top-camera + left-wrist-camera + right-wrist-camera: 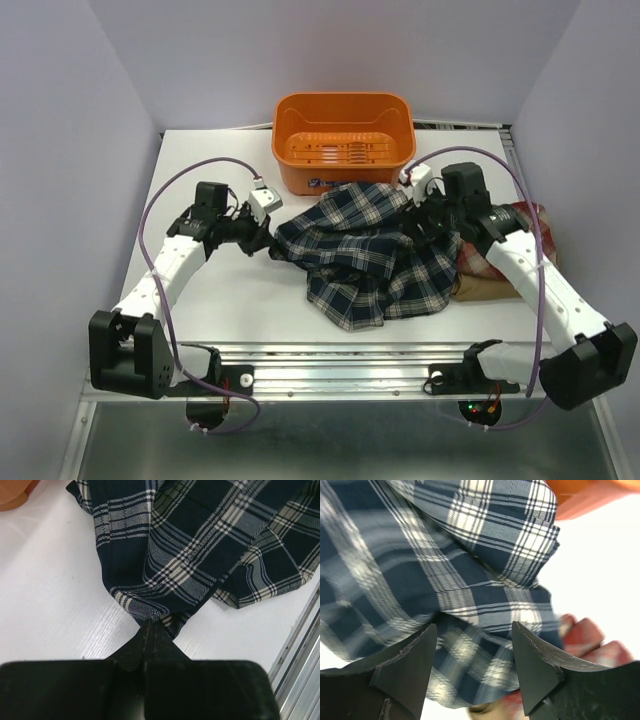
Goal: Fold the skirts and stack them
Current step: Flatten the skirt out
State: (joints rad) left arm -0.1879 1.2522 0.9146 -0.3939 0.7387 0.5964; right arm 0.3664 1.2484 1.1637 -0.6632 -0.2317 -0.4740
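Skirts lie on the white tabletop (200, 330). The navy plaid skirt (365, 255) is spread out crumpled across the middle, just in front of the orange basket (345, 140) that stands at the far edge. The red plaid skirt (538, 215) and the tan skirt (485, 288) are bunched near the right edge, partly under the navy one and the right arm (540, 275). The left claw (150, 626) is pinched tight on the navy plaid skirt's left corner, well above the tabletop. The right claw (472, 655) has its jaws well apart over that skirt's right side and grips nothing.
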